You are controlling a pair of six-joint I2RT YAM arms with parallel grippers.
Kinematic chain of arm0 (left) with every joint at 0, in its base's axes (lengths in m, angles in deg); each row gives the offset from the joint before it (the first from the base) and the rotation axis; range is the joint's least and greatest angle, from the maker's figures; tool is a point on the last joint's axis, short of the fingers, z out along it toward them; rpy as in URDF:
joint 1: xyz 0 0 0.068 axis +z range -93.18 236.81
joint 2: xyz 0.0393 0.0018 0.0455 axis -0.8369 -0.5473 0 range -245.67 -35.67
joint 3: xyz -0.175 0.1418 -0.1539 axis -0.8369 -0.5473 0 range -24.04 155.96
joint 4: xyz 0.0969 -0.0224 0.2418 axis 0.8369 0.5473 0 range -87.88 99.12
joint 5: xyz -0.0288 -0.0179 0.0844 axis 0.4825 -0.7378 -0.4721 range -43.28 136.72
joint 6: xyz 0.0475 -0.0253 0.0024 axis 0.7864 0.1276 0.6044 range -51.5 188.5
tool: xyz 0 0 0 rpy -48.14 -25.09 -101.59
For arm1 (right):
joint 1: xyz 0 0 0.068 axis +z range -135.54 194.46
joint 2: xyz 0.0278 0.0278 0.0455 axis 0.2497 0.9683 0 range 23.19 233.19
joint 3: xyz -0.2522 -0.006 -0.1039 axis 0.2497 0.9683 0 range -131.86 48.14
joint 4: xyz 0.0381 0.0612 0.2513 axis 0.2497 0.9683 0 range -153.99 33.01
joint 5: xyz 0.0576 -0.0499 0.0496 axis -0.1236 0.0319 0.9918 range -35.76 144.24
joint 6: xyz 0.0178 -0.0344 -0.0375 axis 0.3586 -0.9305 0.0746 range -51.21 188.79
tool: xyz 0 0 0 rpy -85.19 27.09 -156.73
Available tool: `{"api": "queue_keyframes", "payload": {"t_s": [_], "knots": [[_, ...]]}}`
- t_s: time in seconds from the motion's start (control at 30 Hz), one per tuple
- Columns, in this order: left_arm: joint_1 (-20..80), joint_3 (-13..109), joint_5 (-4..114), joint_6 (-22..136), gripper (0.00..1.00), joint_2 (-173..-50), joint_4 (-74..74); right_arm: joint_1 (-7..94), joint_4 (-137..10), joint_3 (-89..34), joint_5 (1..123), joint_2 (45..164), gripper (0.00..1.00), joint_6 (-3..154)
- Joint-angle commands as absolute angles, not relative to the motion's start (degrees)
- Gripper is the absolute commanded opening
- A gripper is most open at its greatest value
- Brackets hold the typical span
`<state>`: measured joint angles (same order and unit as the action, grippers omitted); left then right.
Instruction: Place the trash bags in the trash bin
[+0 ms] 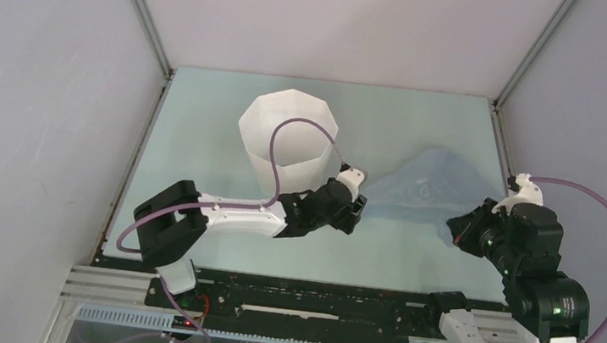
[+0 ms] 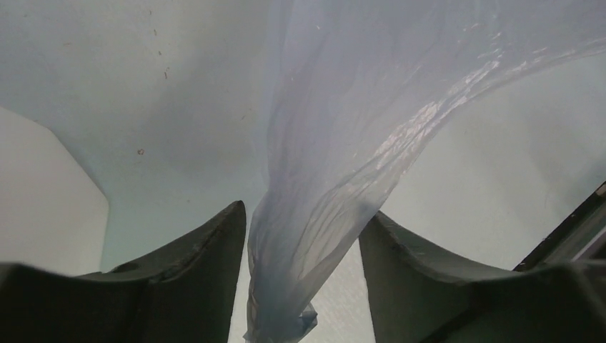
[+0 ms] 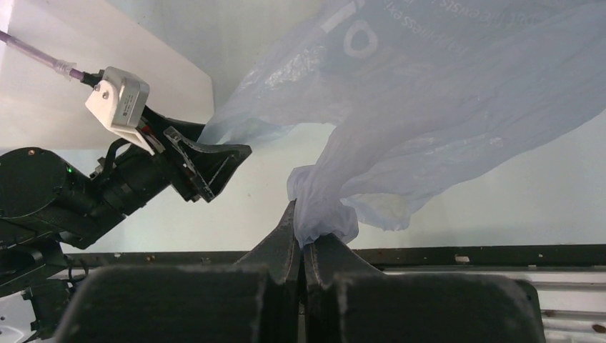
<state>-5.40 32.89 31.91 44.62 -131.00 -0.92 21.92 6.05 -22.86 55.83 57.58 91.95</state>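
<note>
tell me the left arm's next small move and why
Probably close the left gripper: its jaws stand open around a gathered strand of the trash bag. The right gripper is shut on another bunch, so a second grip would let both carry it toward the trash bin.

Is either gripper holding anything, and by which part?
Right gripper pinches the bag by a bunched end, jaws shut. Left gripper straddles another gathered strand, jaws open, not clamped.

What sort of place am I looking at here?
Probably a robotics lab test cell: plain white walls on metal framing, two robot arms bolted at a table's edge, handling a trash bag beside a trash bin.
</note>
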Motion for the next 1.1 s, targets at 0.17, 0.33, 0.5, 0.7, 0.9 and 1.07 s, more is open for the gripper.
{"api": "queue_keyframes", "payload": {"t_s": [0.17,0.33,0.5,0.7,0.9,1.07], "knots": [[-7.0,35.7,29.2,46.9,0.35,-117.9,6.4,21.6,6.8,-26.9,56.0,58.4,0.0,88.8],[-6.9,44.9,36.4,47.9,0.24,-109.3,13.7,21.5,5.1,-28.8,56.7,56.2,0.0,87.1],[-6.9,61.0,40.3,50.3,0.0,-110.4,21.9,21.6,-0.3,-32.6,59.6,54.1,0.0,87.0],[-6.9,84.1,44.7,52.5,0.0,-115.1,27.0,21.6,-16.6,-39.8,70.4,57.4,0.0,89.7],[-6.9,104.0,46.3,54.7,0.0,-118.9,29.7,21.6,-36.3,-48.9,84.3,66.6,0.0,100.7],[-6.9,106.5,40.2,59.4,0.0,-113.3,27.6,21.6,-53.9,-53.4,91.0,74.5,0.0,115.7]]}}
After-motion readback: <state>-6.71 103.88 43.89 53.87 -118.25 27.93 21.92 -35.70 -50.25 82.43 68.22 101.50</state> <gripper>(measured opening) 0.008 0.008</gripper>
